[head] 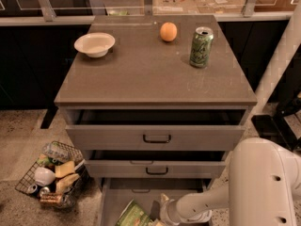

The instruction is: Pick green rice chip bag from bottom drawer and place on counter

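The gripper [162, 209] sits low inside the open bottom drawer [123, 194], at the end of the white arm [207, 202] that reaches in from the right; it is open. The bag [133, 215] lies on the drawer floor just left of the gripper, seemingly touching it, its lower part cut off by the frame edge. Above, the two upper drawers [155, 136] stand slightly pulled out. On the counter [150, 76] rest a bowl [94, 44], an orange [168, 31] and a can [201, 47]. A wire basket [49, 174] of items stands on the floor to the left.
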`<state>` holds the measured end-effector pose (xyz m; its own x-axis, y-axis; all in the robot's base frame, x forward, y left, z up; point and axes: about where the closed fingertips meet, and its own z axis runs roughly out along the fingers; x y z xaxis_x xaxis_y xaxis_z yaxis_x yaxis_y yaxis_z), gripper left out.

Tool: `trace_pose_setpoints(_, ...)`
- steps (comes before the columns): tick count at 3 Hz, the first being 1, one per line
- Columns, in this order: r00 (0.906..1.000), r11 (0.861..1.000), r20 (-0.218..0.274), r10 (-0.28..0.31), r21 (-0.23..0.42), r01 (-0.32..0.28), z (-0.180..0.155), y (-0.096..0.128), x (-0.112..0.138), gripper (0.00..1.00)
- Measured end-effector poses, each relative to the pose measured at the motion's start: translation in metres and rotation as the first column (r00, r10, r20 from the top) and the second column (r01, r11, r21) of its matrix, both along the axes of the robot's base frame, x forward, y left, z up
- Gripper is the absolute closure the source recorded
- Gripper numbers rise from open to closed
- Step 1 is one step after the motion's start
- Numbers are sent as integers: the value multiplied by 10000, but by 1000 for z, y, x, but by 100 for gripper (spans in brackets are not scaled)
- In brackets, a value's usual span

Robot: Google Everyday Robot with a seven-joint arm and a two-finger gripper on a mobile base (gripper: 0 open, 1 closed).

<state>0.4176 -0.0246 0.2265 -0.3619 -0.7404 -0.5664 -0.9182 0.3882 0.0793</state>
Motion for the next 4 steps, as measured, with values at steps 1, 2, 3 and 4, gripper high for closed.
trace_pose_setpoints(1,9998,10000,-210,7,-34,-8,-12,19,-3,0)
trace_pose_setpoints(2,9999,9997,-140,68,-216,-71,-21,41,-12,0)
trace_pose_setpoints(3,9999,9987,107,119,-487,-113,-36,63,-17,0)
trace_pose_setpoints(4,9996,9985,255,88,-536,-74,-50,73,-22,0)
